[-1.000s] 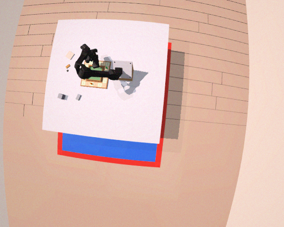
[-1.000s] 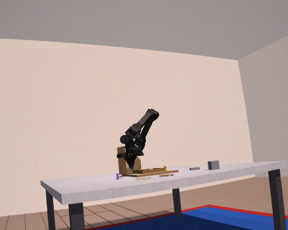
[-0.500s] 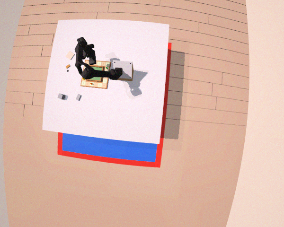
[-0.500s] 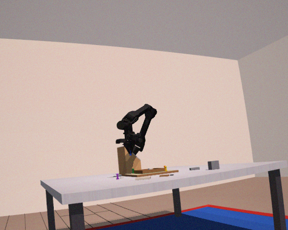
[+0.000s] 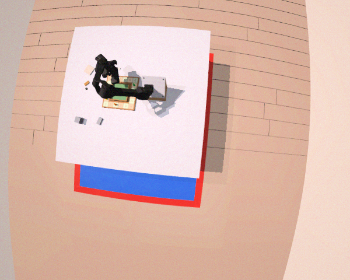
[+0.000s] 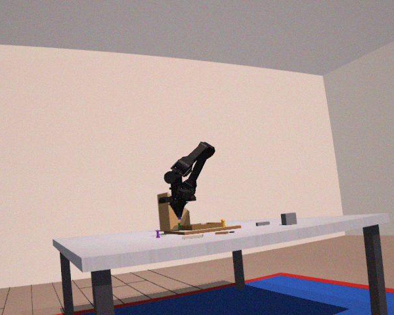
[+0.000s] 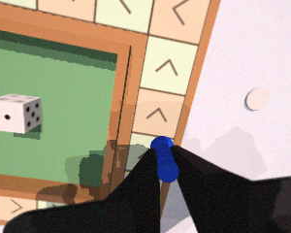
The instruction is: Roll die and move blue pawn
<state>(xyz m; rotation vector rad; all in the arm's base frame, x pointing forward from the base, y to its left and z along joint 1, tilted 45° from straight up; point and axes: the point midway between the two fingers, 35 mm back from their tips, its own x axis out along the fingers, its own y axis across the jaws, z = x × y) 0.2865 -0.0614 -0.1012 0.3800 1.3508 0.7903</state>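
Observation:
My gripper (image 6: 179, 215) (image 7: 163, 153) is shut on the blue pawn (image 6: 179, 217) (image 7: 168, 170), held raised above the right-hand column of the arrow board (image 5: 105, 104) (image 7: 163, 78), near the tray's corner. The arrows beside it point up the wrist view. The white die (image 7: 15, 115) rests in the green tray (image 5: 121, 86) (image 7: 78, 97); its upward face appears to show one pip, with five on the right side. A green pawn (image 6: 178, 226) stands on the board below the gripper in the exterior view. A yellow pawn (image 5: 116, 104) (image 6: 223, 222) stands at the board's other end.
A purple pawn (image 6: 157, 233) stands off the board. A pale disc (image 7: 257, 99) lies beside it. A beige slab (image 5: 88, 69) (image 6: 192, 236), an orange piece (image 5: 86, 83) (image 6: 221, 232) and grey blocks (image 5: 80, 120) (image 5: 100, 121) lie around. A box with a grey top (image 5: 154, 83) stands beside the board.

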